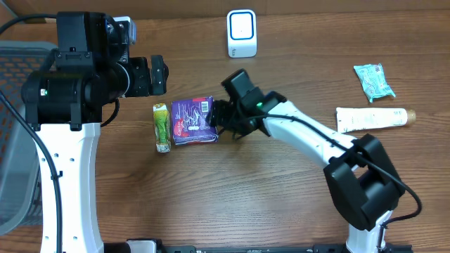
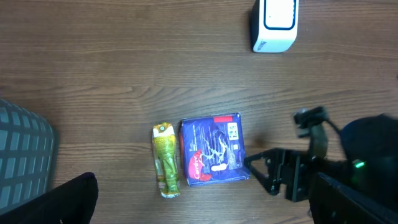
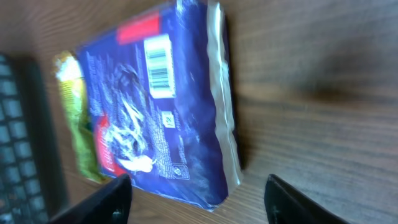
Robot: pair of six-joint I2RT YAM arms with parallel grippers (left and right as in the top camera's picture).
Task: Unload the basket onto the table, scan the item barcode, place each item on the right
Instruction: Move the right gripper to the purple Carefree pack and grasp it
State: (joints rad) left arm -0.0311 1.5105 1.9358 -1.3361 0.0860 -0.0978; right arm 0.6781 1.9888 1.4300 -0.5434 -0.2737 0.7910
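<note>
Purple packet lies barcode-up mid-frame, the open, empty right end effector just beside it, seemingly ready to grasp.

From straight above we see the whole brown wooden table. Our left wrist view also hangs high, facing down. Our right wrist view sits low and close, skimming the tabletop — all three share the flat purple foil packet.
</note>
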